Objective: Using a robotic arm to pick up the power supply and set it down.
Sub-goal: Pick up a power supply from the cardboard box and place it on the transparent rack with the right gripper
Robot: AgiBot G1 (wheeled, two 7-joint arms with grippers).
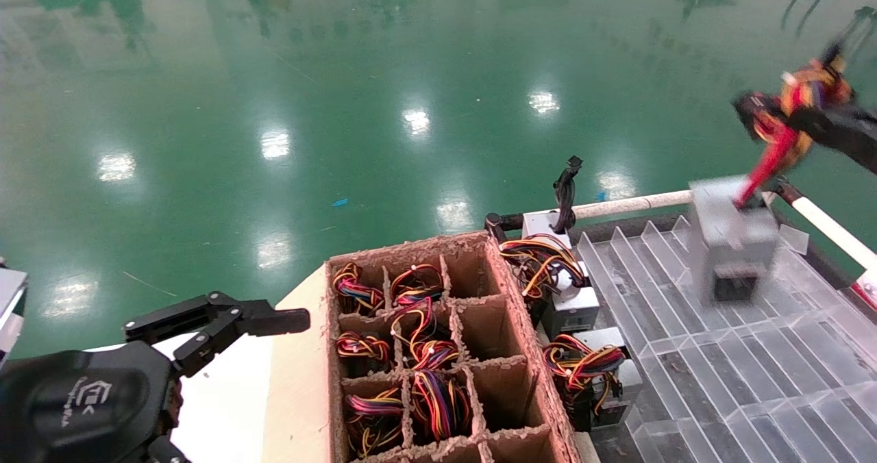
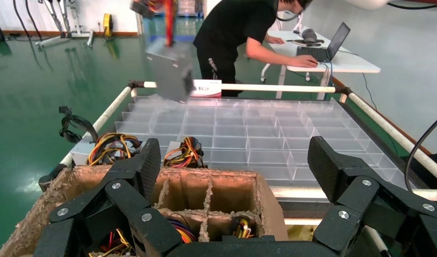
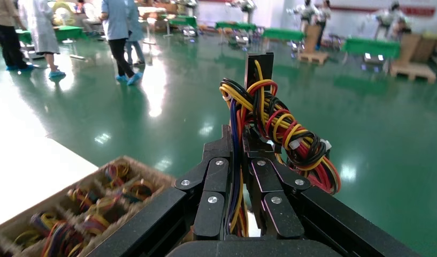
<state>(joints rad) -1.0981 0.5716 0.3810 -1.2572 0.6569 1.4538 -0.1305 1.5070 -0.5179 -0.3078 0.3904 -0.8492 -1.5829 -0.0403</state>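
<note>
A grey power supply (image 1: 732,242) hangs in the air above the far part of the clear divided tray (image 1: 754,374). It dangles by its red, yellow and black wire bundle (image 1: 798,100). My right gripper (image 1: 795,117) comes in from the right edge and is shut on those wires. In the right wrist view the wires (image 3: 283,128) run between the closed fingers of the right gripper (image 3: 242,142). The left wrist view shows the hanging power supply (image 2: 170,72) far off. My left gripper (image 1: 267,388) sits low at the near left, open and empty, and the left gripper (image 2: 235,160) faces the cardboard box.
A cardboard box (image 1: 510,292) with dividers holds several wire bundles in its cells. Two more power supplies (image 1: 575,305) (image 1: 606,374) lie between the box and the tray. White rail tubes (image 1: 630,206) edge the tray. A person (image 2: 232,32) stands at a desk beyond it.
</note>
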